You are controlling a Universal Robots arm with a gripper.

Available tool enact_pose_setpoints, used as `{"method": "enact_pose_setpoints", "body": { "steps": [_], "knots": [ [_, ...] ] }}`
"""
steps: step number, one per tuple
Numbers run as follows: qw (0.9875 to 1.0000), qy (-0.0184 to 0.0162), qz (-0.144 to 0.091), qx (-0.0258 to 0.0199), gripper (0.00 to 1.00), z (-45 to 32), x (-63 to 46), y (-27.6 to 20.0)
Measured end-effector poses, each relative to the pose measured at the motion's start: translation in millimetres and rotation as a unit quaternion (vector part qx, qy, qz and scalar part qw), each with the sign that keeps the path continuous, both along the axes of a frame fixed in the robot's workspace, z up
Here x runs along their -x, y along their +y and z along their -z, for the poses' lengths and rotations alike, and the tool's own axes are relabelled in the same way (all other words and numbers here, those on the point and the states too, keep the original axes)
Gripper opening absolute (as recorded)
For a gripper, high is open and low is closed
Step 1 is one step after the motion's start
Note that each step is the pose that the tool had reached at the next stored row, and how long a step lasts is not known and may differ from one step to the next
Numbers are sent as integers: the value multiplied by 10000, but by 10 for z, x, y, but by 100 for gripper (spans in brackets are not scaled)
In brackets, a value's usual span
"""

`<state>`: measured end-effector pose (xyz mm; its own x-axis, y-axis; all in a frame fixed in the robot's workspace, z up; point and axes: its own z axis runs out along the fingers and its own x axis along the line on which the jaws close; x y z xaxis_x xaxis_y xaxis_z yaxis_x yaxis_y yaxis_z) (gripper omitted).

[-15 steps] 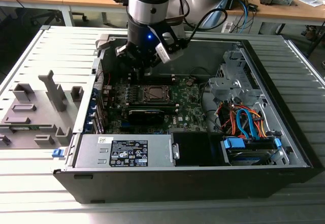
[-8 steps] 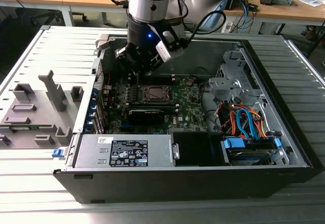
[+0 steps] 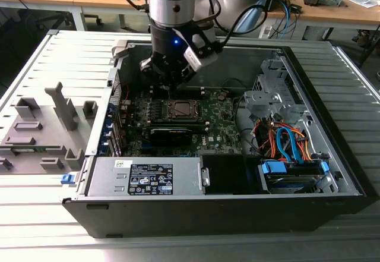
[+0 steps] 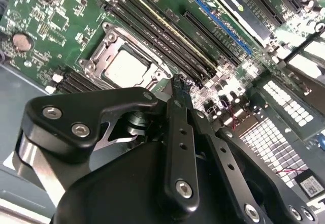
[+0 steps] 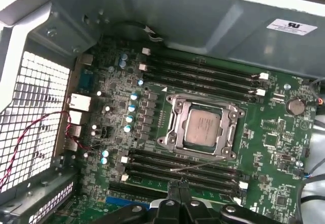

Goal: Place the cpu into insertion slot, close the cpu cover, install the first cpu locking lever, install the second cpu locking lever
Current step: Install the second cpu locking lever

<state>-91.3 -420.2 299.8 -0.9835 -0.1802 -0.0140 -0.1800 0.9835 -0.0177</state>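
The cpu (image 5: 203, 127) (image 4: 124, 67) lies silvery-grey in the insertion slot (image 3: 180, 109) on the green motherboard. The cpu cover (image 5: 176, 125) (image 4: 99, 56) lies flat around it as a dull metal frame. A thin wire locking lever (image 5: 198, 165) sticks out slantwise over the memory slots beside the socket, unlatched. My gripper (image 5: 179, 184) (image 4: 177, 84) (image 3: 169, 88) hovers just above the board, a short way from the socket on the lever's side. Its black fingers are shut together with nothing between them.
Long black memory slots (image 5: 203, 74) flank the socket on both sides. A black card (image 3: 171, 133) and the power supply box (image 3: 145, 176) lie nearer the case front. Drive cage and orange-blue cables (image 3: 285, 143) fill the exterior view's right. A grey fixture (image 3: 41, 125) stands outside the case.
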Motion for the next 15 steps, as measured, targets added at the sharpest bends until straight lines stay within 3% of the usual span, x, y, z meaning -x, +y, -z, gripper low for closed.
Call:
{"method": "enact_pose_setpoints", "body": {
  "steps": [6, 8, 12, 15],
  "knots": [
    [9991, 1, 421, 25, 11, 8, 0, 0],
    [9975, 2, 701, 26, 11, 14, 1, 0],
    [9973, 3, 730, 24, 11, 18, -11, 1],
    [9973, 27, 735, 27, 11, 59, -127, 0]
  ]
}}
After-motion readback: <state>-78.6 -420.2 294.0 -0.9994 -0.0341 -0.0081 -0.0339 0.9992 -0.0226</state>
